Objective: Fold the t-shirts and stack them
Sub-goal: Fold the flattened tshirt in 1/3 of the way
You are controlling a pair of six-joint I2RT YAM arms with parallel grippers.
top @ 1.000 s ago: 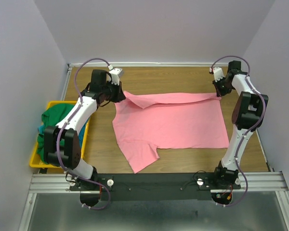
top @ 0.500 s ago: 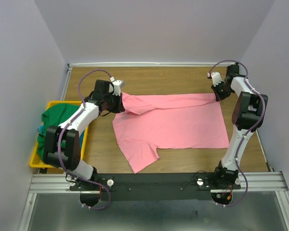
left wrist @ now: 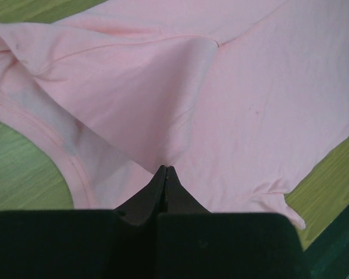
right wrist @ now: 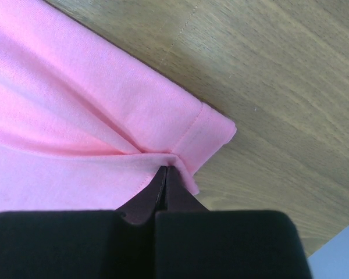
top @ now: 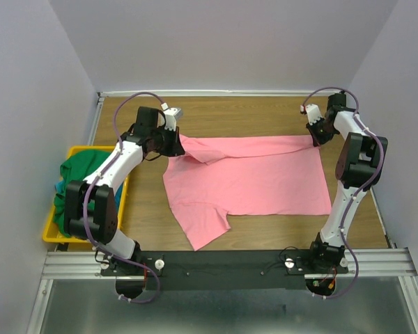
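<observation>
A pink t-shirt (top: 247, 177) lies spread on the wooden table, one sleeve pointing to the near left. My left gripper (top: 175, 141) is shut on its far left corner, and the cloth there is bunched and lifted; in the left wrist view the fold (left wrist: 163, 116) runs into the closed gripper (left wrist: 165, 168). My right gripper (top: 315, 139) is shut on the far right hem corner; in the right wrist view the hem (right wrist: 206, 136) is pinched at the gripper (right wrist: 166, 170). A green t-shirt (top: 80, 174) lies in the yellow bin, with a bit of blue beside it.
The yellow plastic bin (top: 52, 233) stands at the table's left edge, beside the left arm. Walls close in the table at the back and both sides. A metal rail (top: 223, 261) runs along the near edge.
My left gripper has moved a little back and right with the shirt corner. The right gripper has barely moved over the last half second.
</observation>
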